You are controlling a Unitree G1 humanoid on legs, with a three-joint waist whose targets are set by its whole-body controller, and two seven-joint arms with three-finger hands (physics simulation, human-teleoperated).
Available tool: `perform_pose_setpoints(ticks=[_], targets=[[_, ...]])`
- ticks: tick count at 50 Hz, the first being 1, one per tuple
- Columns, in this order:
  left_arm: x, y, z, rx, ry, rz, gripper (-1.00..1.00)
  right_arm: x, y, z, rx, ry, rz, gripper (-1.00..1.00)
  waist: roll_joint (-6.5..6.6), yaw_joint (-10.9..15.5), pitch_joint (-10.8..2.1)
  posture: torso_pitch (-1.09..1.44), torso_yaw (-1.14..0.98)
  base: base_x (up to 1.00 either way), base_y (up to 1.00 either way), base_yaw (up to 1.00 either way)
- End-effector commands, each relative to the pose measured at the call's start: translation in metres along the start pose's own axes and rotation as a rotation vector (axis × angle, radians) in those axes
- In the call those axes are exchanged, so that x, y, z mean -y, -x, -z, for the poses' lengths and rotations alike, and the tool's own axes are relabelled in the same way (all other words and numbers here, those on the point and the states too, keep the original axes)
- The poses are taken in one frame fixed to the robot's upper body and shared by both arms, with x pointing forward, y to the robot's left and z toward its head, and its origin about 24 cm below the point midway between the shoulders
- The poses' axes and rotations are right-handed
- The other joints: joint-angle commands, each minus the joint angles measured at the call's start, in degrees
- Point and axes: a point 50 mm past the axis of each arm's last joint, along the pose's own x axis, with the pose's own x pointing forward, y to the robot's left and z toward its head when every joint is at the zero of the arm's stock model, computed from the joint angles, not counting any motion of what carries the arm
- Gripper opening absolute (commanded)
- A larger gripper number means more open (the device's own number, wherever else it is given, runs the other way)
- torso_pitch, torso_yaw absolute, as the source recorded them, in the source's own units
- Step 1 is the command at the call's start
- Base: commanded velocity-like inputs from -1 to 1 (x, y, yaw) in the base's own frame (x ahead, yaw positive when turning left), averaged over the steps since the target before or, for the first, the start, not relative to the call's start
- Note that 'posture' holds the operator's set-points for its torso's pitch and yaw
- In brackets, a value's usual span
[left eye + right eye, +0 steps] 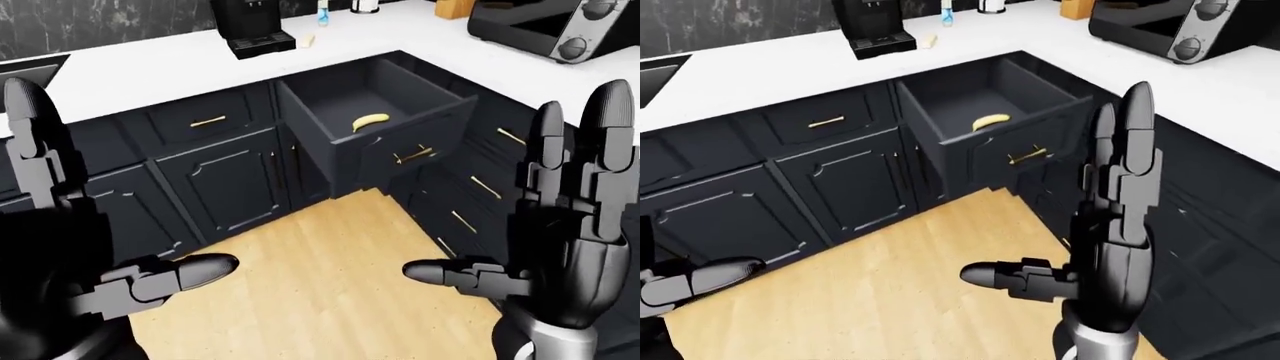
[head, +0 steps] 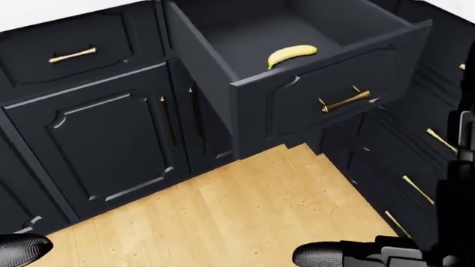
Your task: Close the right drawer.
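A: Where is the drawer (image 1: 375, 127) right now?

B: It is pulled well out of the dark cabinets, under the white surface (image 1: 150, 64), in the upper middle of the left-eye view. A banana (image 1: 370, 121) lies inside it. The brass handle (image 2: 345, 100) on its front panel lies horizontally.

A: And the hands?

B: Both are raised low in the view, well apart from the drawer. The left hand (image 1: 70, 255) has its fingers (image 1: 30, 135) spread, thumb out, and holds nothing. The right hand (image 1: 555, 247) is the same: fingers straight up, thumb pointing inward, empty.

A: Which one should do the pushing?

B: The right, I judge. The drawer front lies up and to the left of that hand in the left-eye view, and nearer to it than to the left hand. The drawer's long axis runs from the front panel back toward the coffee machine (image 1: 250, 26), so the push has to travel along that line, flat against the panel beside the handle.

A: Any risk?

B: A push off that line could likely jam the drawer sideways.
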Motion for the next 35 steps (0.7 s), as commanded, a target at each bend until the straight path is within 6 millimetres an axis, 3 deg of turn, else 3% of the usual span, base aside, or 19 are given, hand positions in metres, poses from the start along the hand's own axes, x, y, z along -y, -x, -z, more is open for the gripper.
perform_pose_setpoints(ticks=[1, 3, 4, 6, 14, 16, 17, 18, 19, 21, 26, 28, 31, 32, 33, 35], targets=[[-0.0007, -0.0015, -0.0067, 0.044, -0.003, -0.003, 1.00, -0.0006, -0.0018, -0.0110, 0.065, -0.011, 0.002, 1.00, 0.34, 0.11, -0.37, 0.00, 0.00, -0.11, 0.00, -0.23], [-0.0007, -0.0017, -0.0068, 0.044, -0.002, -0.003, 1.00, -0.0006, -0.0020, -0.0111, 0.065, -0.012, 0.002, 1.00, 3.99, 0.31, -1.63, 0.00, 0.00, -0.09, 0.00, -0.23], [-0.0008, -0.0017, -0.0069, 0.044, -0.002, -0.004, 1.00, -0.0007, -0.0019, -0.0115, 0.066, -0.012, 0.001, 1.00, 1.34, 0.96, -0.75, 0.00, 0.00, -0.07, 0.00, -0.23], [-0.0010, -0.0015, -0.0069, 0.044, -0.002, -0.004, 1.00, -0.0001, -0.0015, -0.0120, 0.064, -0.014, 0.004, 1.00, 1.88, 0.58, -0.29, 0.00, 0.00, -0.02, 0.00, -0.23], [-0.0013, -0.0005, -0.0066, 0.044, -0.001, -0.003, 1.00, -0.0001, -0.0019, -0.0114, 0.063, -0.016, 0.005, 1.00, -2.51, 0.06, -0.16, 0.00, 0.00, 0.00, 0.00, -0.28], [-0.0012, 0.0001, -0.0067, 0.045, -0.001, -0.002, 1.00, 0.0002, -0.0017, -0.0115, 0.063, -0.016, 0.005, 1.00, -5.08, -0.06, -0.76, 0.00, 0.00, 0.00, 0.00, -0.29], [-0.0013, 0.0003, -0.0065, 0.044, 0.000, -0.002, 1.00, 0.0003, -0.0019, -0.0114, 0.063, -0.015, 0.004, 1.00, -7.43, -0.37, -1.85, 0.00, 0.00, 0.00, 0.00, -0.30], [-0.0011, 0.0009, -0.0062, 0.043, 0.000, -0.001, 1.00, 0.0006, -0.0025, -0.0107, 0.061, -0.016, 0.005, 1.00, -4.46, -0.87, -0.44, 0.00, 0.00, 0.00, 0.00, -0.29], [-0.0012, 0.0012, -0.0060, 0.043, 0.000, -0.001, 1.00, 0.0005, -0.0025, -0.0105, 0.061, -0.015, 0.005, 1.00, -5.19, -0.38, -0.79, 0.00, 0.00, 0.00, 0.00, -0.30], [-0.0014, 0.0018, -0.0058, 0.043, 0.000, -0.002, 1.00, 0.0005, -0.0016, -0.0110, 0.062, -0.015, 0.005, 1.00, -4.17, -0.61, -1.18, 0.00, 0.00, 0.00, 0.00, -0.30], [-0.0009, 0.0018, -0.0056, 0.042, 0.001, 0.000, 1.00, 0.0002, -0.0016, -0.0108, 0.061, -0.017, 0.005, 1.00, -1.73, 0.01, 0.06, 0.00, 0.00, 0.00, 0.00, -0.30], [-0.0012, 0.0015, -0.0056, 0.042, 0.001, -0.002, 1.00, 0.0002, -0.0012, -0.0109, 0.061, -0.018, 0.006, 1.00, -0.10, -0.10, 0.22, 0.00, 0.00, 0.00, 0.00, -0.34], [-0.0009, 0.0015, -0.0056, 0.042, 0.001, -0.001, 1.00, 0.0001, -0.0010, -0.0104, 0.060, -0.018, 0.006, 1.00, 3.84, 0.37, -0.38, 0.00, 0.00, 0.00, 0.00, -0.37], [-0.0008, 0.0015, -0.0056, 0.041, 0.001, -0.001, 1.00, 0.0002, -0.0008, -0.0106, 0.061, -0.019, 0.006, 1.00, 1.42, 0.75, 0.48, 0.00, 0.00, 0.00, 0.00, -0.38], [-0.0007, 0.0016, -0.0055, 0.041, 0.002, 0.000, 1.00, 0.0005, -0.0012, -0.0102, 0.058, -0.021, 0.006, 1.00, 2.26, 0.15, 0.34, 0.00, 0.00, 0.00, 0.00, -0.36], [-0.0006, 0.0020, -0.0054, 0.041, 0.001, 0.000, 1.00, 0.0002, -0.0011, -0.0099, 0.058, -0.020, 0.006, 1.00, 1.54, 0.07, -0.49, 0.00, 0.00, 0.00, 0.00, -0.38]])
